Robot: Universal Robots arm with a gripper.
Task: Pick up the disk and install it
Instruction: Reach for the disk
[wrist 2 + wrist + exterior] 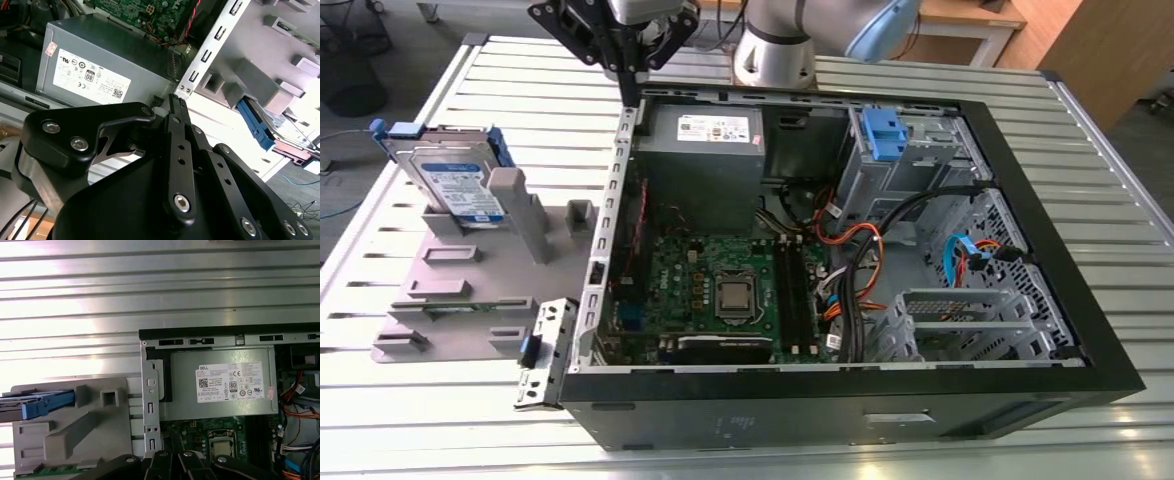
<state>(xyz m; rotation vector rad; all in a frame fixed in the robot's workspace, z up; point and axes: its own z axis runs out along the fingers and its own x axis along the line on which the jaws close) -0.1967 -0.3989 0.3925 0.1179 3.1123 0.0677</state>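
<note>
- One gripper [630, 92] hangs over the rear corner of the open computer case [1067, 330], just above its metal edge beside the power-supply box [704, 150]. Its fingers look pressed together with nothing between them. The second wrist view shows them from behind.
- The disk [454, 185] stands on edge in a grey holder [467, 290] at the exterior view's left of the case. It is well apart from the gripper and has not been picked up.
- Its blue rail frame [42, 404] wraps the disk's edges, as the first wrist view shows.
- Risk: fingers this narrow would strike the disk's top instead of straddling it, and could tip it in the holder.
- Risk: a grip on the plastic rail alone may flex or slip.
- Risk: loose cables [854, 250] lie near the drive cage [907, 150] and could snag a carried disk.
</note>
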